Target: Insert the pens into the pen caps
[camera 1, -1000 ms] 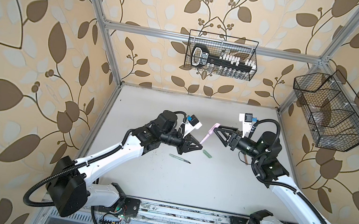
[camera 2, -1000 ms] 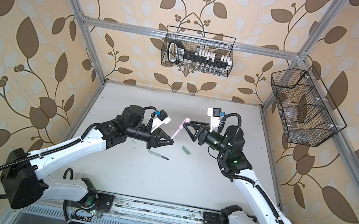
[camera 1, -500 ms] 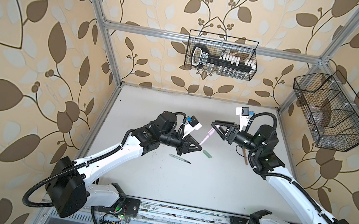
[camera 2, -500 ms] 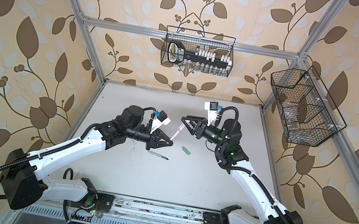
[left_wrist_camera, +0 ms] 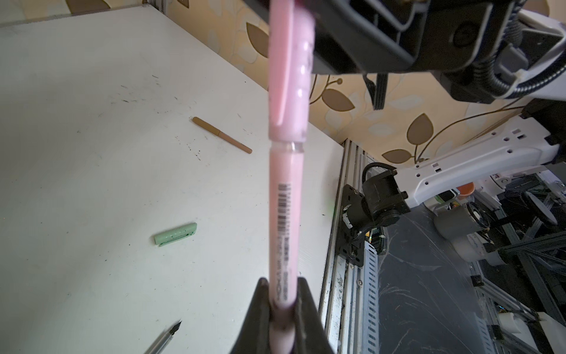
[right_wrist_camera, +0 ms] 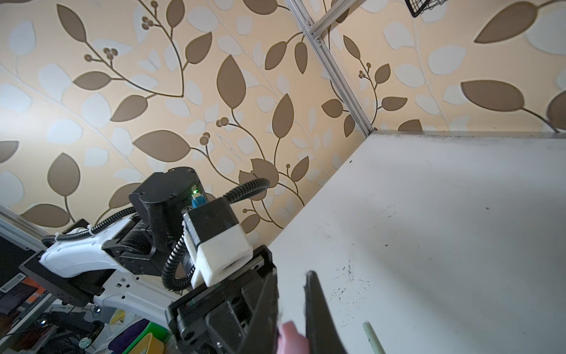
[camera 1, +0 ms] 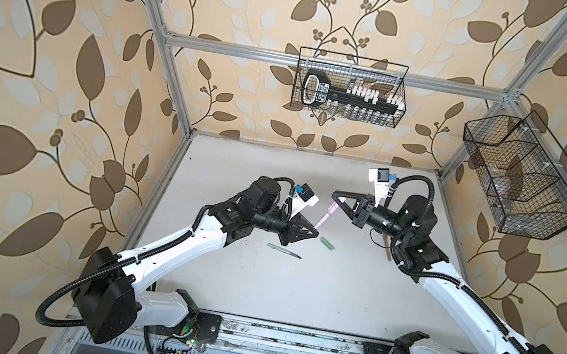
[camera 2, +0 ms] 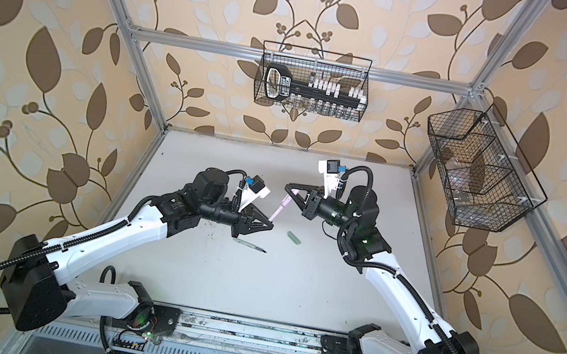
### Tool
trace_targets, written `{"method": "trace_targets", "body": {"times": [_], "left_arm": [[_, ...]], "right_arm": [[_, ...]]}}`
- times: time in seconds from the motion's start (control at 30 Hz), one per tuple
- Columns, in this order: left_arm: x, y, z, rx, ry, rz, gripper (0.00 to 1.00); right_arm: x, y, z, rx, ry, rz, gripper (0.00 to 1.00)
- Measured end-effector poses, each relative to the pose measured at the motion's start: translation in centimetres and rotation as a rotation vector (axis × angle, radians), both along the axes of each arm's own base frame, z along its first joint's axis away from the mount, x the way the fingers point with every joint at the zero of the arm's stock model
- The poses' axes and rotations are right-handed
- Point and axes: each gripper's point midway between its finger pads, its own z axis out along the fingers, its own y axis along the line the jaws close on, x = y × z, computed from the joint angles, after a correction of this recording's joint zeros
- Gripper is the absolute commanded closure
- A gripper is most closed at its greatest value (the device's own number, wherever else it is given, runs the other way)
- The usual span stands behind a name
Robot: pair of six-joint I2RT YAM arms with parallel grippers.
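The pink pen (camera 1: 322,222) slants up off the table, and my left gripper (camera 1: 315,231) is shut on its lower end (left_wrist_camera: 283,275). The pink pen cap (left_wrist_camera: 291,76) sits over the pen's upper end. My right gripper (camera 1: 336,196) is shut on that cap, which shows pink between the jaws (right_wrist_camera: 291,337). A sage green pen (camera 1: 283,251) with a bare dark tip lies on the table below my left gripper. The green pen cap (camera 1: 327,243) lies apart to its right. A tan-brown pen (left_wrist_camera: 222,135), thicker at one end, lies under my right arm (camera 1: 390,248).
The white table (camera 1: 293,296) is walled by an aluminium frame and leaf-patterned panels. A wire basket (camera 1: 349,87) with tools hangs on the back wall, and another wire basket (camera 1: 523,175) hangs on the right wall. A metal rail (camera 1: 285,342) runs along the front edge.
My right gripper, open a second ago, has closed on the pink cap at the pen's upper end. Its arm has shifted slightly left. The left arm and pink pen have held still.
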Motion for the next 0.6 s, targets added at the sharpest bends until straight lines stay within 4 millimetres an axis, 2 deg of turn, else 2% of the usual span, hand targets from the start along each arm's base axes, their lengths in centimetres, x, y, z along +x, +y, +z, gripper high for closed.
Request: {"method": "trace_targets", "body": {"times": [0.3, 0.6], "left_arm": [[1.8, -0.9, 0.0, 0.058, 0.006, -0.021, 1.00], [2.7, -0.9, 0.0, 0.054, 0.003, -0.037, 1.00]], "right_arm": [[1.3, -0.9, 0.0, 0.020, -0.040, -0.101, 1.00], [2.0, -1.2, -0.2, 0.028, -0.050, -0.162, 1.00]]}}
